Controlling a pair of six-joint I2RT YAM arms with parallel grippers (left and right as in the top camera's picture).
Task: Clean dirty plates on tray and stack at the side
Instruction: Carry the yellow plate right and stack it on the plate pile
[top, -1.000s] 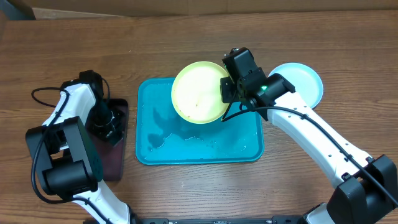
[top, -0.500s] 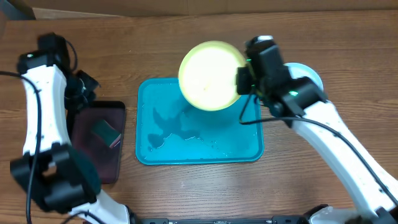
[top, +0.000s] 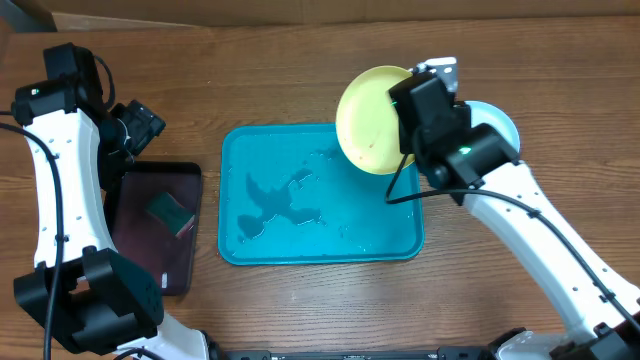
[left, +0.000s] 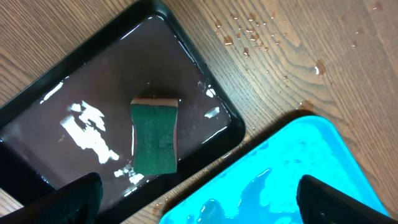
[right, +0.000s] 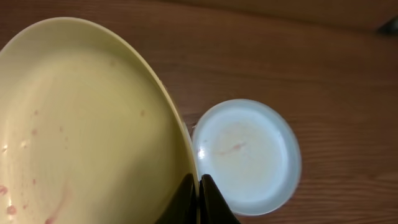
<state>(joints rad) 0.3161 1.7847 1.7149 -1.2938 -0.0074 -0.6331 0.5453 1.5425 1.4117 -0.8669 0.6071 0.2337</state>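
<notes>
- Yellow plate (top: 372, 122) has shifted right since the earlier frames: it was over the far edge of the tray (top: 330, 240) and is now over its far right corner, held up off it.
- Right jaws are clamped together on the plate's rim at its right side; the wrist view shows both tips pinching the edge.
- Plate is tilted steeply, hollow face up and to the left. From overhead it reads as an oval with its long axis running near-to-far. Reddish smears on the hollow face.
- Blue plate (top: 500, 130) lies flat on the worktop (top: 300, 60) just right of the tray, partly hidden by the right arm; faint pink streak inside.
- Left arm has risen off the dark tray (top: 150, 255); left jaws wide apart, holding nothing.
- Sponge (left: 154, 135) lies green side up in the dark tray. Both trays are wet, with drops on the worktop nearby.
</notes>
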